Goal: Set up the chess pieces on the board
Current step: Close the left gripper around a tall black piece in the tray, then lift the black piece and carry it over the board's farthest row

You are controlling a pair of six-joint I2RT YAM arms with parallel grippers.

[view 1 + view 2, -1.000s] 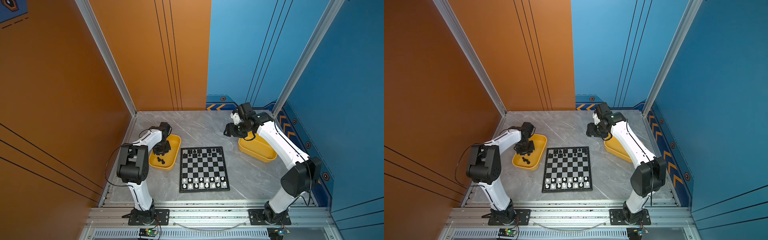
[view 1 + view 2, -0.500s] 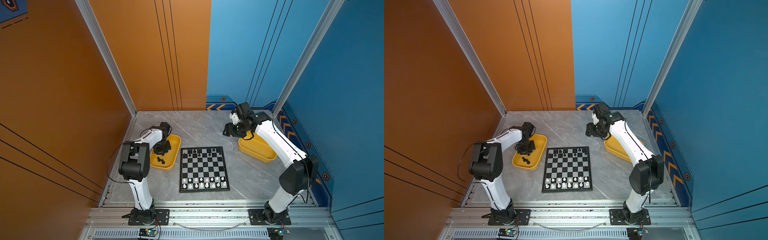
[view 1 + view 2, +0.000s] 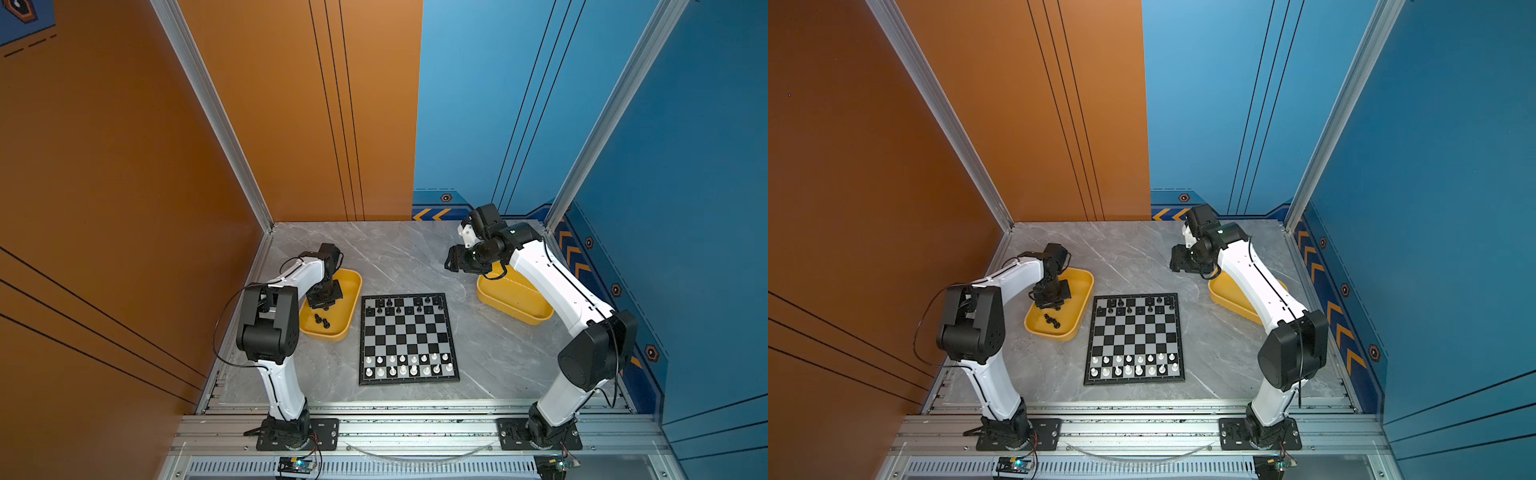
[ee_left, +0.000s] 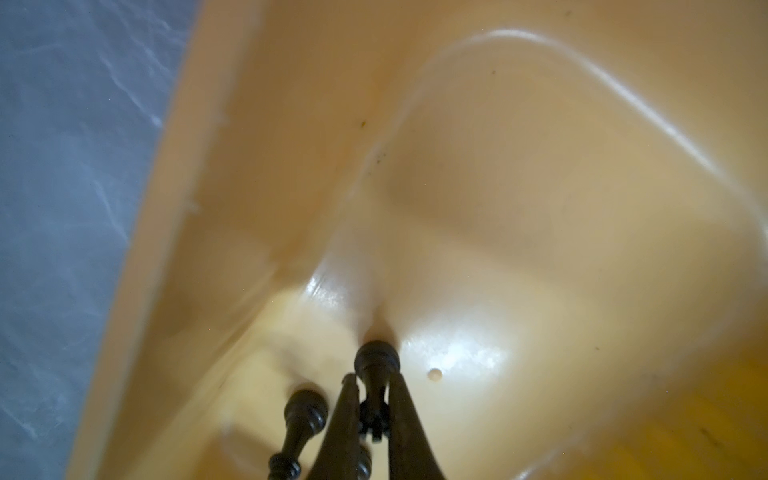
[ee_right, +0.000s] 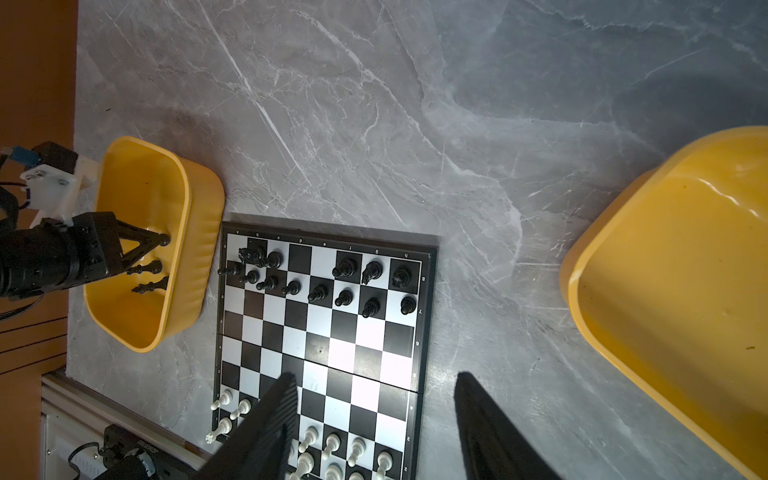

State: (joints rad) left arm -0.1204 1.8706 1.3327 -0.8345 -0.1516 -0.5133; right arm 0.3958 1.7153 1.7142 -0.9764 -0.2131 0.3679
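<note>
A grey marbled tabletop (image 3: pixel 399 253) fills the floor of a booth with an orange wall (image 3: pixel 124 166) on the left and a blue wall (image 3: pixel 685 166) on the right. The left gripper (image 4: pixel 371 388) has its jaws pinched together on a black piece (image 4: pixel 376 363). It grips the narrow stem, and the rounded end pokes out past the fingertips (image 4: pixel 349 399). Whether that end touches the floor of the left yellow tray (image 4: pixel 540 187) I cannot tell. Just beside the grip, two loose black pieces (image 4: pixel 301 419) lie on their sides on the tray floor, one of them half hidden behind a finger. In a top view this gripper (image 3: pixel 326 301) points down into the tray's far half, and the tray (image 3: pixel 352 297) sits just left of the board (image 3: pixel 409 338). The right gripper (image 5: pixel 374 399) holds its jaws well apart with nothing between them. It hangs above the tabletop beyond the board's far right corner (image 3: pixel 455 262), near the inner end of the right yellow tray (image 3: pixel 515 305). The board lies flat between the two trays. White pieces (image 3: pixel 407 365) stand in its two nearest rows and black pieces (image 3: pixel 405 305) in its two farthest. In the right wrist view the black ones crowd at the corner nearest the left tray (image 5: pixel 253 259), and one there seems to lie across the border.
</note>
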